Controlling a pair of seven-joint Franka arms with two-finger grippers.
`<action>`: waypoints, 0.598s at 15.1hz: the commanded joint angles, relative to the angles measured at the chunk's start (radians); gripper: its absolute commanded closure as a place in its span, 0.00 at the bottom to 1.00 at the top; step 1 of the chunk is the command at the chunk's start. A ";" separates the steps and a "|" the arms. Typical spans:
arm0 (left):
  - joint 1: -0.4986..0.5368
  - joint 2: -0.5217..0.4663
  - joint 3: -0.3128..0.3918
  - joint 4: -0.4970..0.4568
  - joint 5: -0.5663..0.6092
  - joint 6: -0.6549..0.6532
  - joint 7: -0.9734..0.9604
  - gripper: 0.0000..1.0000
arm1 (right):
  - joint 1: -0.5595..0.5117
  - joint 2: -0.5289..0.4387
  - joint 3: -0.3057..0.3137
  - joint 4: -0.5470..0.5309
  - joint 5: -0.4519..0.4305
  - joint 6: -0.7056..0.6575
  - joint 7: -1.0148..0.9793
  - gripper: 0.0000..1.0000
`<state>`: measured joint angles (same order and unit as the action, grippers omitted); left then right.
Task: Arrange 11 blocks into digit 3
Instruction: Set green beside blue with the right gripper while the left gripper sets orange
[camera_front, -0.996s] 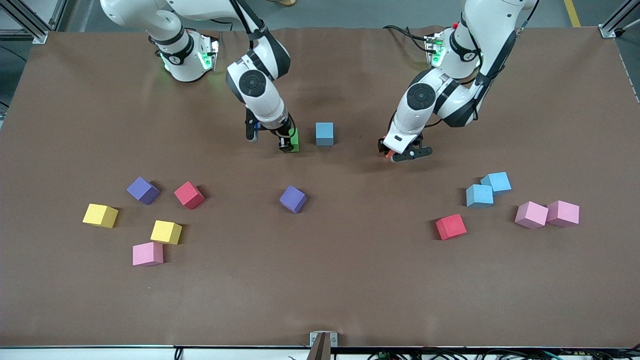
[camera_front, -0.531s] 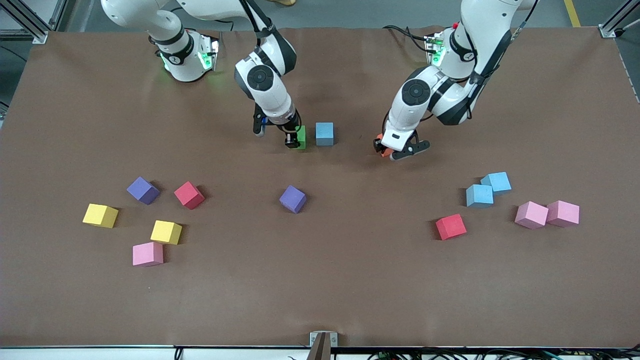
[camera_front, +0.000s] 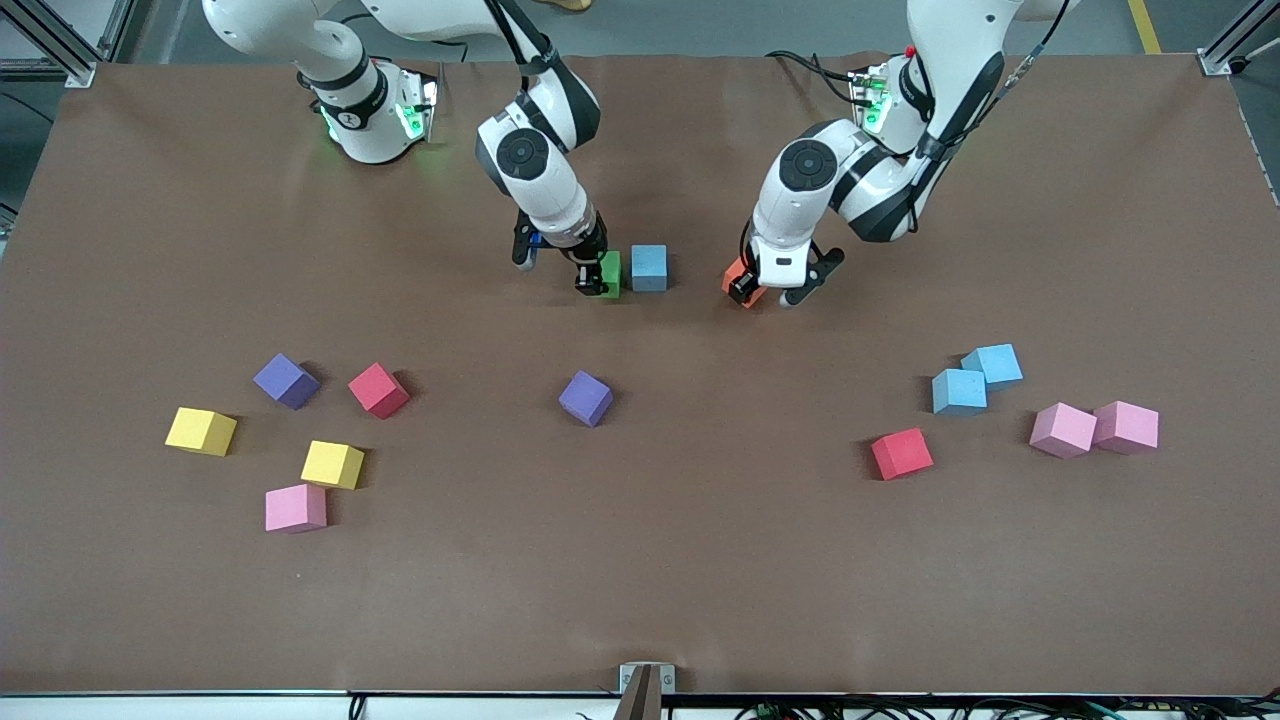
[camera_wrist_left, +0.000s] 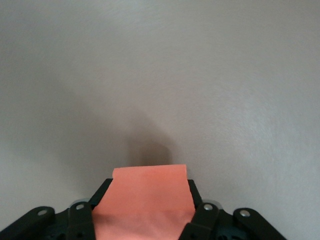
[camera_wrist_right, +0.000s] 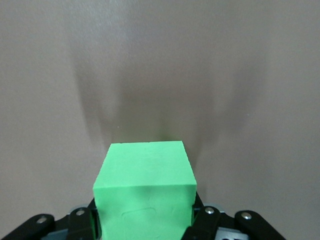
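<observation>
Front view: even, bright overhead light, sharp corner to corner, no glare on the matte table (camera_front: 640, 560). Blocks throw short soft shadows. Green LED glow at the arm bases. Wrist views: table washes out to pale grey, soft dark shadow ahead of the green block (camera_wrist_right: 145, 192) and orange block (camera_wrist_left: 147, 200), edges slightly soft.

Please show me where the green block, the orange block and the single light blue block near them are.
green block (camera_wrist_right: 145, 170), right wrist view, top face.
orange block (camera_wrist_left: 149, 186), left wrist view, top face.
light blue block (camera_front: 649, 266), front view, top face.
</observation>
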<state>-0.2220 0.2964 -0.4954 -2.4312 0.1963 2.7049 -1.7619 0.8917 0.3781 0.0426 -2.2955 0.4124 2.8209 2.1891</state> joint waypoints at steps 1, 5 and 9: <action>-0.002 0.000 -0.009 0.012 -0.018 0.004 -0.202 0.70 | 0.052 0.076 0.010 0.028 0.069 0.038 0.015 0.71; -0.033 0.001 -0.009 0.023 -0.017 0.029 -0.495 0.71 | 0.070 0.094 0.010 0.048 0.086 0.038 0.017 0.71; -0.094 0.012 -0.008 0.029 -0.017 0.029 -0.723 0.71 | 0.061 0.094 0.008 0.050 0.085 0.029 0.015 0.63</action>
<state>-0.2947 0.2973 -0.5026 -2.4130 0.1963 2.7255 -2.3984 0.9356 0.3992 0.0421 -2.2697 0.4682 2.8404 2.1905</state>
